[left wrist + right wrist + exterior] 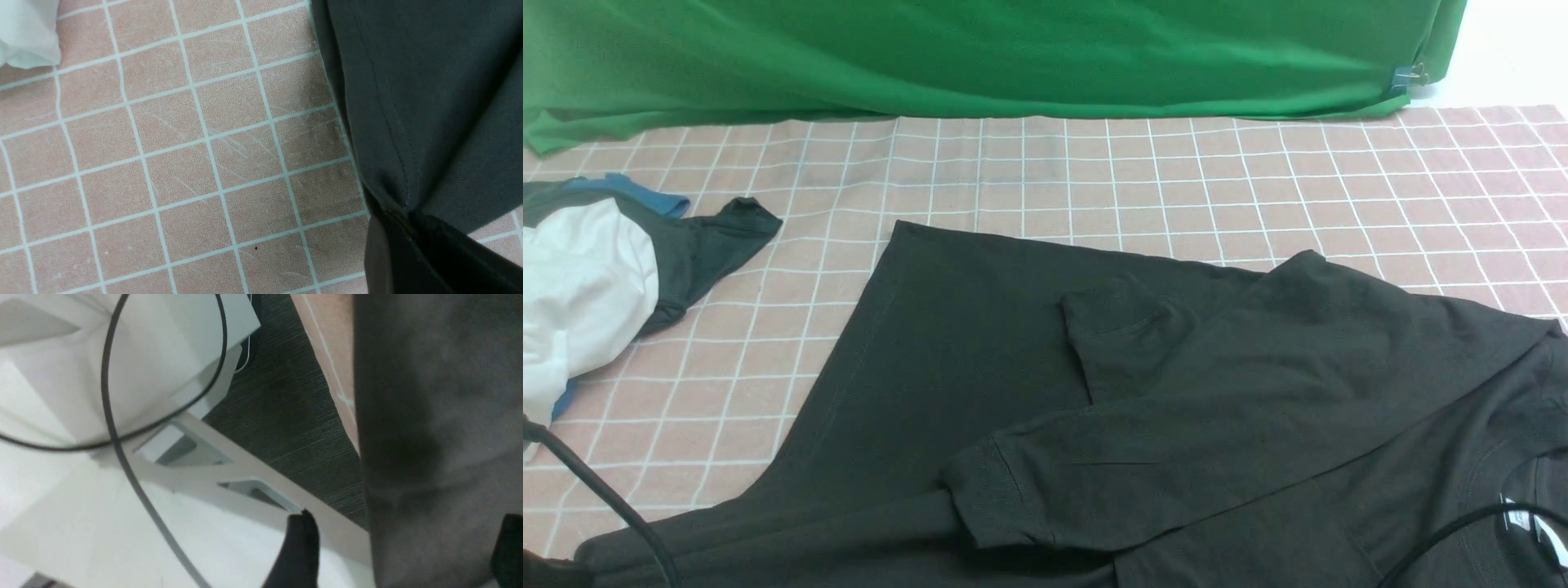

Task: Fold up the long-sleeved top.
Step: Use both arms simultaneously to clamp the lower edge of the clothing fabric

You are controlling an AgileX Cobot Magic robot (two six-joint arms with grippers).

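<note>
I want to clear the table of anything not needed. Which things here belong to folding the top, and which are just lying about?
For the job:
- top
- left gripper, shut on the top
- right gripper, open

Lying about:
- white garment
- dark cloth with blue trim
- green backdrop

Setting: a robotics test lab arranged as a recording station. Indicators: a green backdrop cloth [980, 57], fastened by a binder clip [1409, 77], hangs behind a work surface covered by a pink grid-pattern tablecloth [1094, 163]. A loose black cable [110, 396], a white metal frame [253, 477] and dark carpet [286, 416] are also visible.
</note>
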